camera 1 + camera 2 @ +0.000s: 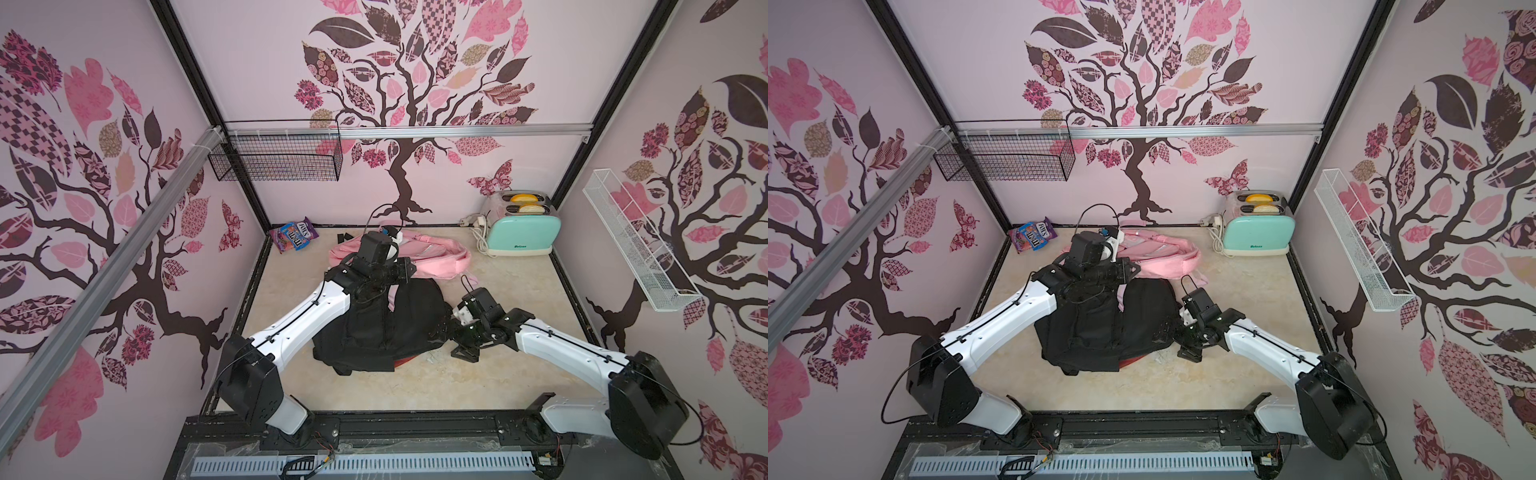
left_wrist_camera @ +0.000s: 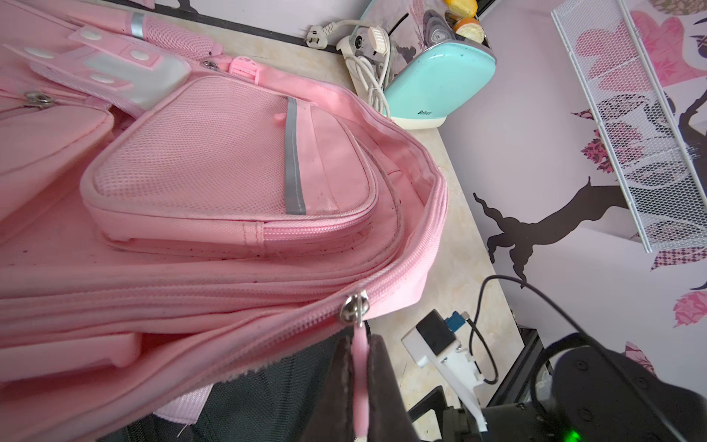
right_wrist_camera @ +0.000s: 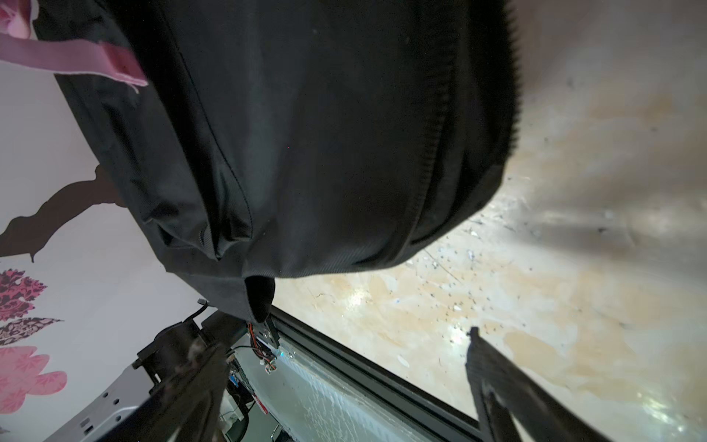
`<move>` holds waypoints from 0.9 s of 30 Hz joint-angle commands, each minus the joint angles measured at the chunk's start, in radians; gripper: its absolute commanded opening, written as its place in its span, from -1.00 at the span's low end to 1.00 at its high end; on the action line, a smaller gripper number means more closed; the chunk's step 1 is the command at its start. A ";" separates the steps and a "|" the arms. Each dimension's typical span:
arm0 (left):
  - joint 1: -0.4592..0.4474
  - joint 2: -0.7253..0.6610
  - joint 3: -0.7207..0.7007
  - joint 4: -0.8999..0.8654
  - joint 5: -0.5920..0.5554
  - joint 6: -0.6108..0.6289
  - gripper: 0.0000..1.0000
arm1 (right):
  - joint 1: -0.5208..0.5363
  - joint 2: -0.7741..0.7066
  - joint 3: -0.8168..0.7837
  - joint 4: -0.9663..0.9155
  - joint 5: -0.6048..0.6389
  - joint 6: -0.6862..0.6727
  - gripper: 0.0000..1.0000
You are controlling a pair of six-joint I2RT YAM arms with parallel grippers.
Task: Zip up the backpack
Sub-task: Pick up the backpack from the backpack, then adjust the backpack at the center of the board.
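Left gripper [image 2: 361, 382]: clamped on zipper pull [image 2: 359, 356] of far pink backpack [image 2: 229, 160], ready to drag.
Right gripper [image 3: 344, 340]: jaws apart beside black backpack [image 3: 306, 134], holding nothing.

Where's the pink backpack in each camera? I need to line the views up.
In both top views: the pink backpack lies at the back of the table, just beyond the black bag.
Left wrist: it fills most of the picture, the toaster behind it.
Right wrist: only a pink strap shows, against the black bag.
Shared landmark: the black bag, in every view.
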 commanded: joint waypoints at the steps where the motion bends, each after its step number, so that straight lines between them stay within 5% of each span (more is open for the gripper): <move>1: 0.014 -0.006 0.076 0.049 0.012 0.032 -1.00 | 0.002 0.054 -0.011 0.157 0.001 0.059 0.96; 3: 0.018 -0.001 0.113 0.026 0.011 0.042 -1.00 | 0.002 0.092 -0.028 0.250 0.009 0.085 0.93; 6: 0.023 0.007 0.179 -0.006 0.011 0.056 -1.00 | 0.001 0.144 -0.048 0.369 0.042 0.122 0.61; 9: 0.032 0.015 0.257 -0.047 0.012 0.069 -1.00 | 0.002 0.193 -0.058 0.482 0.057 0.161 -0.11; 11: 0.039 0.013 0.307 -0.072 0.021 0.077 -1.00 | 0.002 0.216 -0.062 0.524 0.088 0.183 -0.77; 13: 0.042 0.007 0.351 -0.105 0.015 0.093 -1.00 | 0.000 0.233 -0.071 0.559 0.113 0.205 -1.00; 27: 0.040 -0.180 0.401 -0.285 -0.009 0.126 -1.00 | -0.128 0.263 -0.179 0.676 0.268 0.362 -1.00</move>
